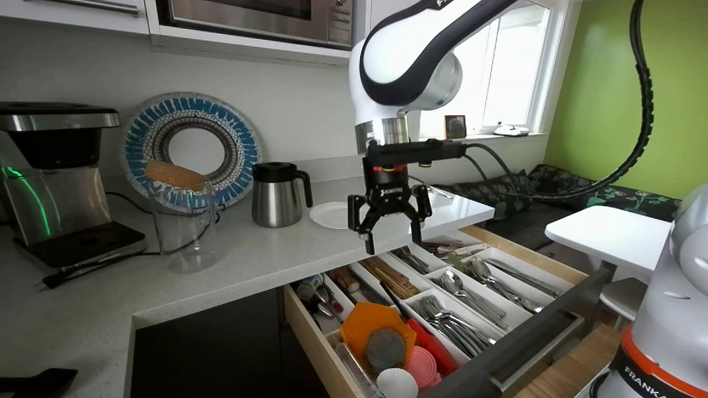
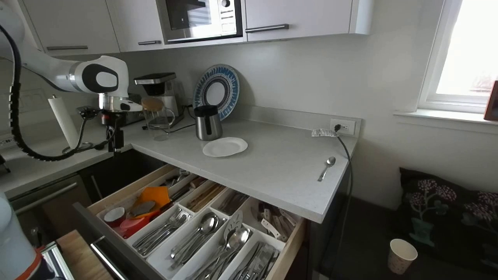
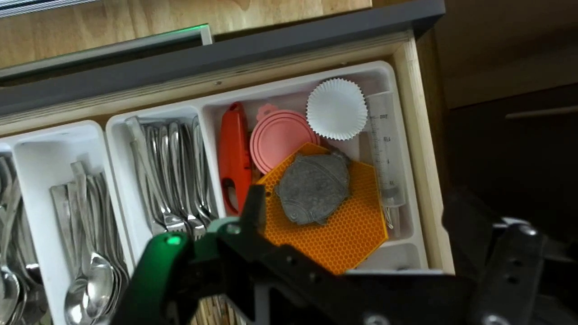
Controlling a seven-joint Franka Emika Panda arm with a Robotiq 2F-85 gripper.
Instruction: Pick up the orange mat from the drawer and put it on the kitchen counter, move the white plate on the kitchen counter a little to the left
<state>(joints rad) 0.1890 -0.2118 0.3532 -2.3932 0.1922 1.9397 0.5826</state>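
Gripper (image 1: 392,239) fingers spread, nothing between. Orange mat (image 3: 334,239) in drawer (image 3: 422,135), right of centre in wrist view, grey fish-shaped piece (image 3: 314,187) lying on it. Mat likely light, bendy; pinch lower-right edge, expecting stiffer grey piece to slide off. Gripper hides mat's lower-left edge; what supports it underneath, hard to tell. Exterior view: white plate (image 1: 331,215), right part behind gripper.

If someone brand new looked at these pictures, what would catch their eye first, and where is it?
Probably the bright orange hexagonal mat, lying at one side of the open drawer under a gray fish-like piece. Next comes the big blue-patterned round platter, leaning against the wall behind the steel carafe in both exterior views. The open gripper, hanging higher than the drawer, would likely draw a look too.
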